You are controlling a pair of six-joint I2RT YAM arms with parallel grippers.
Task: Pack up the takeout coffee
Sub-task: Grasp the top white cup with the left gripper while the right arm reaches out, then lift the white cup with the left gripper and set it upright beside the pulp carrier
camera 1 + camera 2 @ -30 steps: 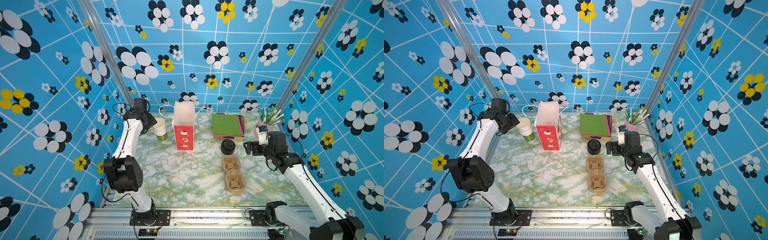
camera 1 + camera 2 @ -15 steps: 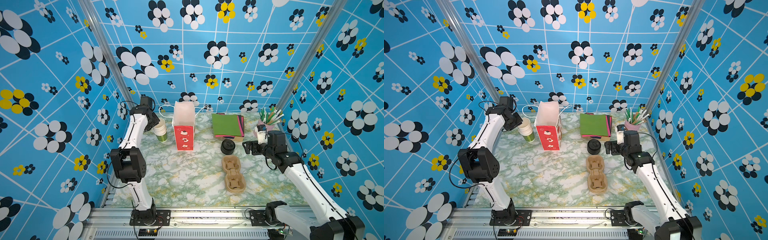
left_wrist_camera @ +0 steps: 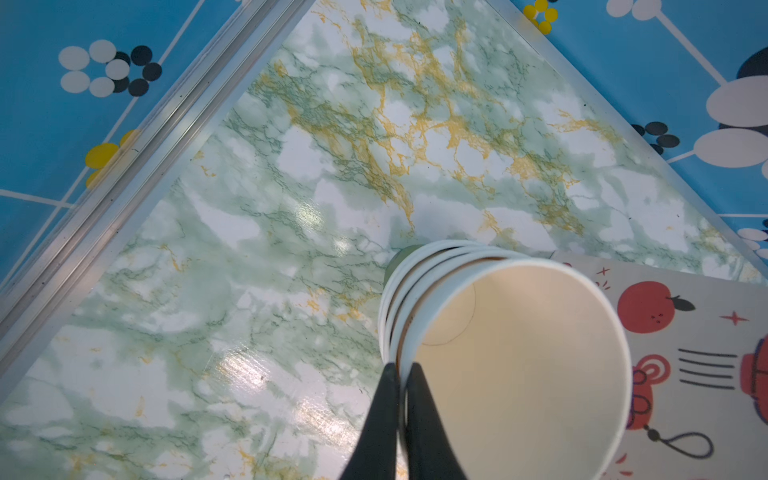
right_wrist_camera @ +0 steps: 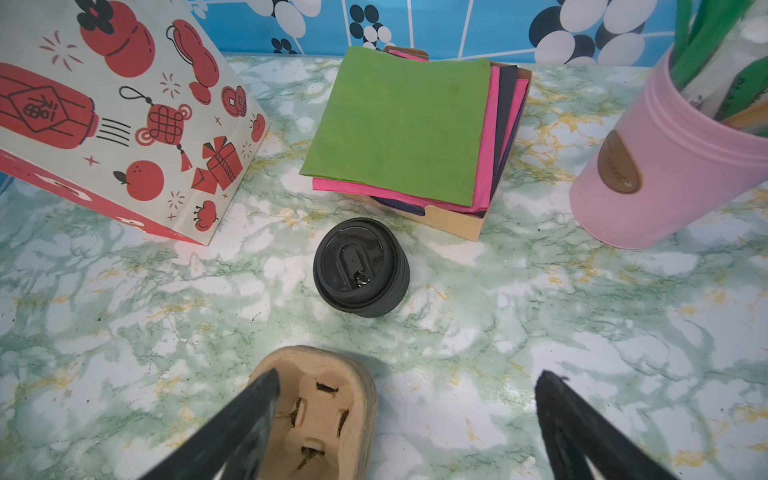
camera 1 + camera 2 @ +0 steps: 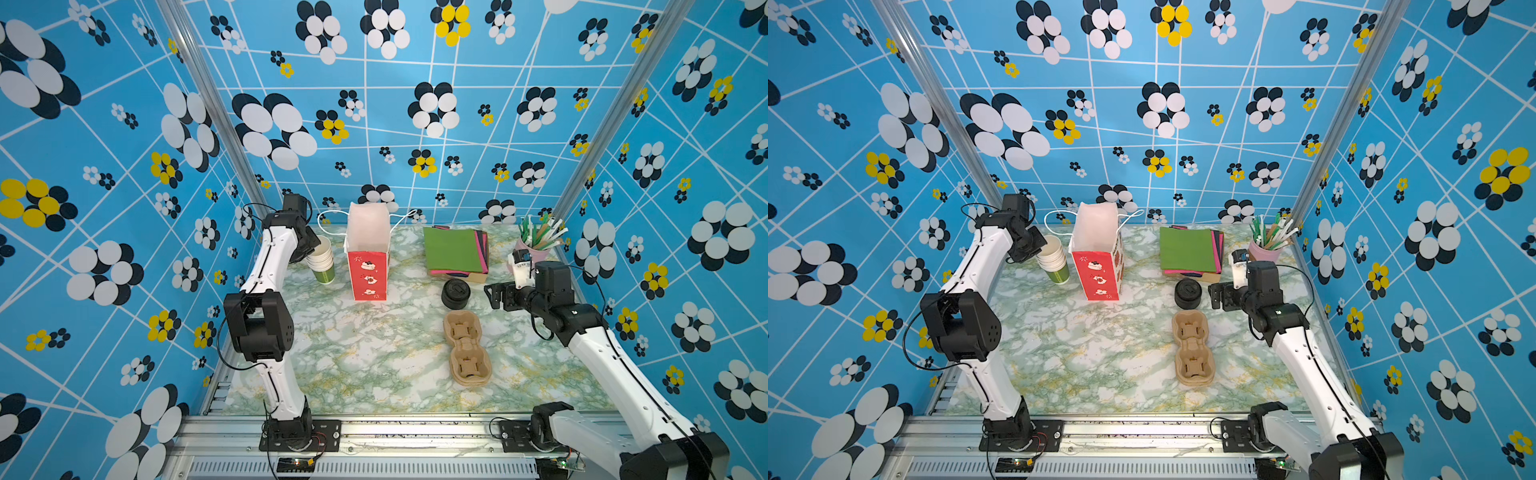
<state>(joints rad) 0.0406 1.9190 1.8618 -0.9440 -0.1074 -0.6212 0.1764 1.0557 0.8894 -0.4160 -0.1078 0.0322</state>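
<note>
The takeout coffee's cups, lids, carrier and bag are in view. A nested stack of lidless cream-and-green cups stands at the back left beside the bag. My left gripper is shut on the rim of the top cup, one finger inside it and one outside. A stack of black lids sits right of centre. My right gripper hovers open just right of the lids, with nothing between its fingers.
A red-and-white paper bag stands open at the back. A brown pulp cup carrier lies in front of the lids. Coloured napkins and a pink cup of straws are at the back right.
My left arm moved in to the cup stack and its jaws closed on the top cup's rim. My right gripper drifted slightly left and stayed open.
</note>
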